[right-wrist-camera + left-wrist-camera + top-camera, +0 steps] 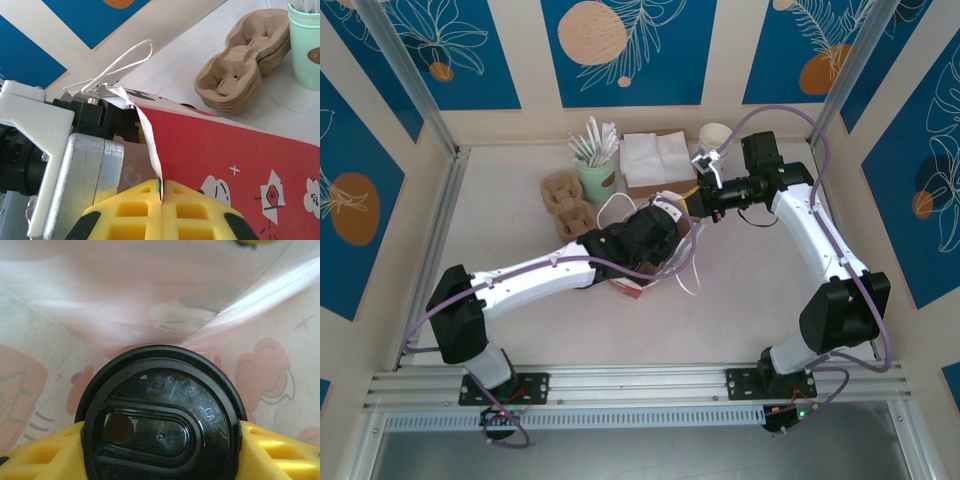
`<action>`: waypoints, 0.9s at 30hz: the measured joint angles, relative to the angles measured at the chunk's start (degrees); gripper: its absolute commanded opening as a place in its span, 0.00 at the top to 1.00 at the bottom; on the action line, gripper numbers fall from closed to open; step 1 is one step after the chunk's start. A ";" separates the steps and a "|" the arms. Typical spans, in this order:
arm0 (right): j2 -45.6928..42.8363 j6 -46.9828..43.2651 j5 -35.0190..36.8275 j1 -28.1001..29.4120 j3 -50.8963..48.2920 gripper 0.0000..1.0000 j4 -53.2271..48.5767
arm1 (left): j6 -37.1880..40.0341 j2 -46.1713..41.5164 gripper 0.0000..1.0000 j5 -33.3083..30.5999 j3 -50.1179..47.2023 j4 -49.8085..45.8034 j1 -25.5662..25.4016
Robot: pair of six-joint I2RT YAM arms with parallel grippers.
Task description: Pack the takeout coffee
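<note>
Takeout coffee (pixel 162 415) appears inside the red paper bag (pixel 240 150), clasped by the left end effector (pixel 160 455). Right end effector (pixel 161 192) pinches the bag's rim; release and withdrawal remain.

I am working over a pale table (pixel 740 300); cream walls (pixel 525 60) with blue leaf-printed panels (pixel 665 70) are enclosing it, metal rails (pixel 620 385) edging it.

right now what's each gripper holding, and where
Left gripper: the takeout coffee, by opposite sides at its lid. Right gripper: the red paper bag, by its top edge.
</note>
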 measured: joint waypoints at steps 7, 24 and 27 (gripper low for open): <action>0.00 -0.81 0.39 0.20 0.00 1.00 0.02 | -0.33 -0.07 0.39 -0.02 -0.09 -0.50 0.00; -0.04 -1.90 1.05 0.74 0.00 1.00 0.07 | -0.96 -0.15 0.38 -0.02 -0.61 -2.40 0.00; -0.04 -1.88 1.29 0.74 0.00 1.00 0.09 | -1.40 0.24 0.38 -0.02 -0.61 -2.47 0.00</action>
